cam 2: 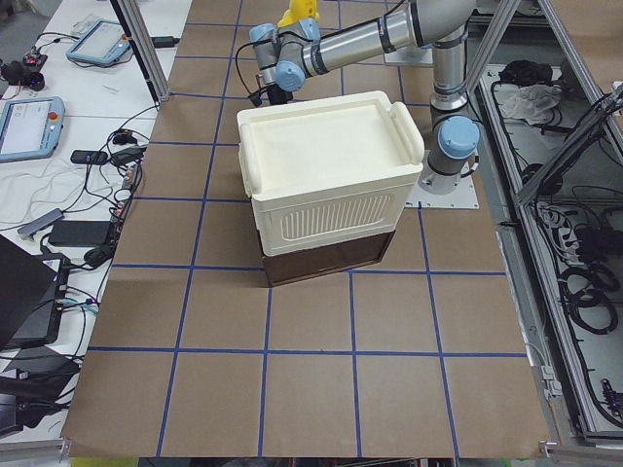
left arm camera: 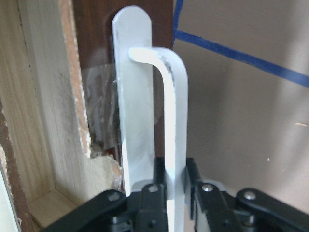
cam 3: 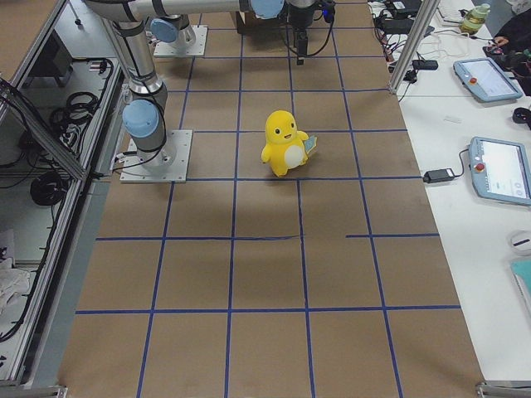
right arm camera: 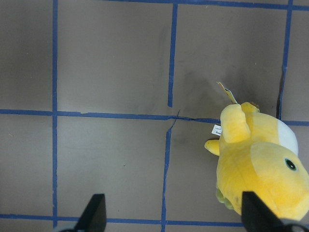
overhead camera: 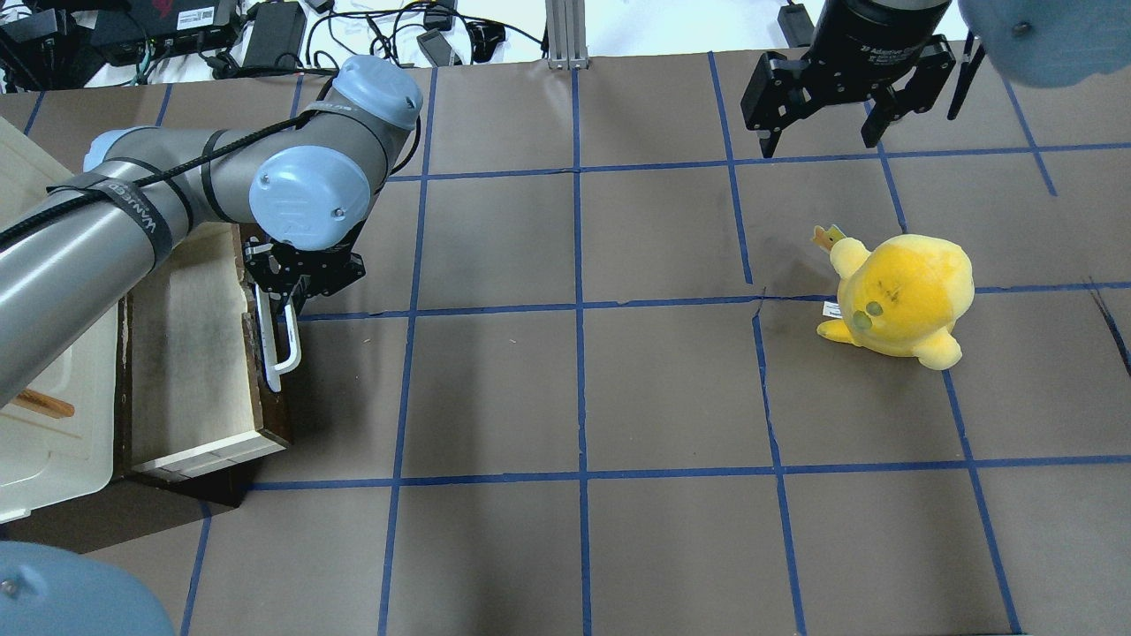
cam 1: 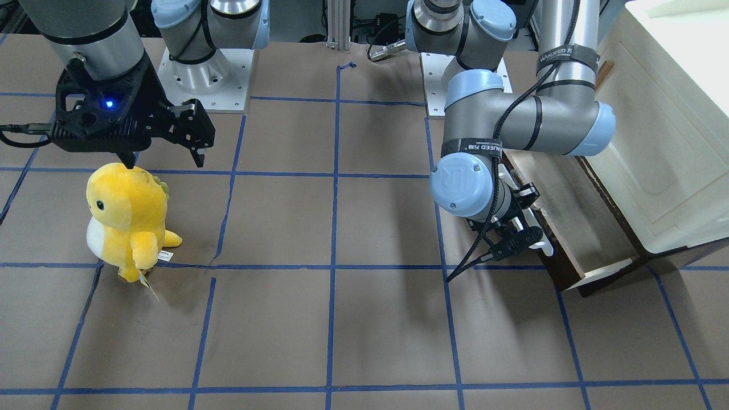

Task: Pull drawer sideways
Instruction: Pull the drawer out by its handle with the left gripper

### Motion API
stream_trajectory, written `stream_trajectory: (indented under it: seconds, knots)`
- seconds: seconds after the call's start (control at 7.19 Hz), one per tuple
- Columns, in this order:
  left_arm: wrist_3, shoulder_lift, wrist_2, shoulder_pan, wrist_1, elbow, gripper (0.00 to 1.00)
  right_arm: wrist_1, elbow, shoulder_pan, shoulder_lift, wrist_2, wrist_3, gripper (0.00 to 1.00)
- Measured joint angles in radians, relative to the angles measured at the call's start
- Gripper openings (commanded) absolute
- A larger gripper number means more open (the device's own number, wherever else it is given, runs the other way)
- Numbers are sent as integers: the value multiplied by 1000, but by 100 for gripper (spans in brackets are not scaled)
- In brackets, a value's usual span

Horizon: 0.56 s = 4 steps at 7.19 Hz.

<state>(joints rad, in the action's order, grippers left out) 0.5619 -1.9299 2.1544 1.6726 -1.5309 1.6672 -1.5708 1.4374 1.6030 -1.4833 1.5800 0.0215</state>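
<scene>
Left wrist view: the left end effector (left arm camera: 174, 188) is clamped low on the long white bar handle (left arm camera: 171, 121) of the dark brown wooden drawer (left arm camera: 94, 34); the smooth bar could slip free, or a skewed pull could jam the drawer. Overhead view: the drawer, part-way out of the cream-white cabinet (overhead camera: 44, 424) at nine o'clock on the bench (overhead camera: 574, 397), lies at eight o'clock of that end effector. Right wrist view: the right end effector (right arm camera: 175, 212) has its fingers apart and holds nothing.

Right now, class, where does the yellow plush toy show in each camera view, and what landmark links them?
Front-facing: plush toy at left, near the right gripper.
Overhead: plush toy right of centre.
Exterior left: plush toy at top edge, partly hidden.
Exterior right: plush toy upper middle.
Left wrist: not in it.
Right wrist: plush toy lower right.
Shared landmark: paper tear beside it.
</scene>
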Motion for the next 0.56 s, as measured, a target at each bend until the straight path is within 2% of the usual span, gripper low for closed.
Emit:
stream_trajectory:
  seconds: [0.56]
  knots:
    - [21,-4,-37,27,0,-19,24,0,0,0,0,0,0,100]
